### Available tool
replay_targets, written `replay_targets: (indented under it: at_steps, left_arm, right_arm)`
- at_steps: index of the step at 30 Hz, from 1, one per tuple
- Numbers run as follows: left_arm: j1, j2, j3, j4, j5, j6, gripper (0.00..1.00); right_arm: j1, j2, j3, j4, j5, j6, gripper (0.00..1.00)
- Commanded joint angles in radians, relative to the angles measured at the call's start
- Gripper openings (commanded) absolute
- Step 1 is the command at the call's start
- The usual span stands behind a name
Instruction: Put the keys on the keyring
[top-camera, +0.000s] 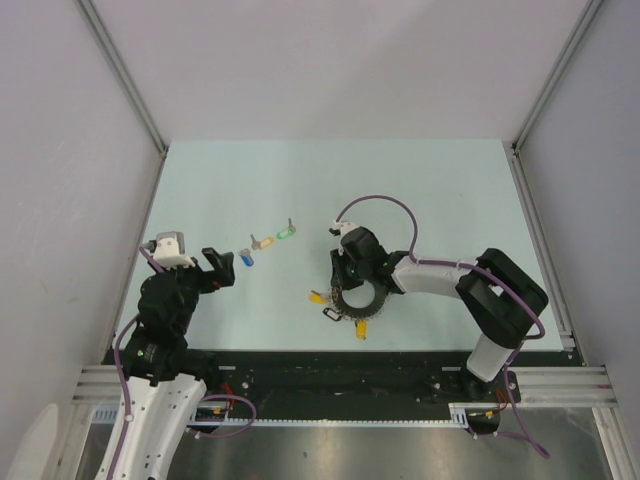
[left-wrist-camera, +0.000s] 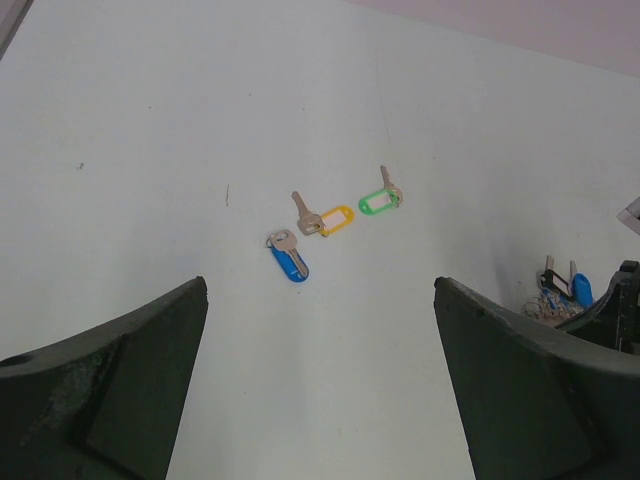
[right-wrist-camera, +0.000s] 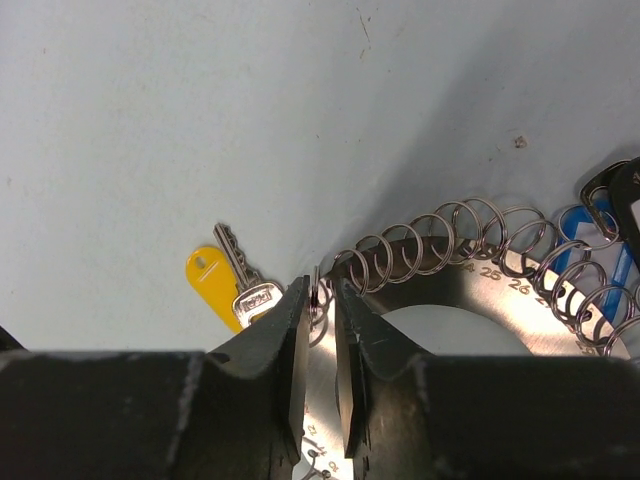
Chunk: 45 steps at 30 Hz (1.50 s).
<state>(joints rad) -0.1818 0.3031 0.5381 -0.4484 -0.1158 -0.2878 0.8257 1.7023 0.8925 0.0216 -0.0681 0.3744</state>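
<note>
Three small silver keys lie apart on the table: the blue-tagged key (top-camera: 247, 260) (left-wrist-camera: 290, 258), the orange-tagged key (top-camera: 262, 242) (left-wrist-camera: 325, 219) and the green-tagged key (top-camera: 284, 233) (left-wrist-camera: 378, 200). My left gripper (top-camera: 222, 270) (left-wrist-camera: 320, 282) is open and empty, just short of the blue-tagged key. The keyring (top-camera: 362, 300) (right-wrist-camera: 480, 270), a grey numbered metal ring fringed with small wire loops, lies flat at mid-table. My right gripper (top-camera: 346, 285) (right-wrist-camera: 320, 290) is down on its edge, its jaws nearly together around one small upright loop.
A yellow-tagged key (right-wrist-camera: 225, 285) hangs off the keyring beside my right fingers. Blue and black tags (right-wrist-camera: 600, 230) hang on its far side. The keyring's edge also shows at the right of the left wrist view (left-wrist-camera: 560, 295). White walls enclose the table.
</note>
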Motion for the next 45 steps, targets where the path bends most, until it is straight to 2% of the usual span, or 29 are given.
replay_targets:
  at_steps: [1,11,18,22,30,32,34,37,41,45]
  left_arm:
    - [0.004,0.004,0.022,0.013,0.027,0.015,1.0]
    - [0.002,0.002,0.022,0.011,0.033,0.015,1.0]
    - [0.002,0.007,0.019,0.02,0.057,0.019,1.0]
    - [0.002,0.013,0.011,0.051,0.107,0.036,1.0]
    - [-0.002,0.086,-0.003,0.157,0.393,0.071,1.0]
    - [-0.008,0.106,0.0,0.174,0.426,0.075,1.0]
    - [-0.034,0.14,0.009,0.194,0.452,0.081,1.0]
    - [-0.116,0.207,0.032,0.195,0.417,0.099,1.0]
    - [-0.316,0.321,0.071,0.192,0.296,0.128,1.0]
    - [-0.439,0.398,0.08,0.261,0.199,0.112,1.0]
  right_arm:
    - [0.006,0.014,0.016,0.038,0.004,0.005,0.2]
    - [0.007,0.016,0.014,0.034,-0.003,-0.002,0.14]
    - [0.006,-0.03,0.016,0.014,-0.007,-0.025,0.0]
    - [0.0,-0.061,0.032,-0.053,-0.007,-0.037,0.0]
    - [-0.025,-0.112,0.114,-0.275,-0.018,-0.065,0.0]
    - [-0.033,-0.121,0.125,-0.32,-0.042,-0.077,0.0]
    - [-0.045,-0.127,0.151,-0.359,-0.061,-0.112,0.0]
    - [-0.059,-0.125,0.197,-0.48,-0.071,-0.149,0.0]
    - [-0.071,-0.131,0.246,-0.558,-0.084,-0.164,0.0]
    - [-0.106,-0.17,0.246,-0.551,-0.165,-0.155,0.0]
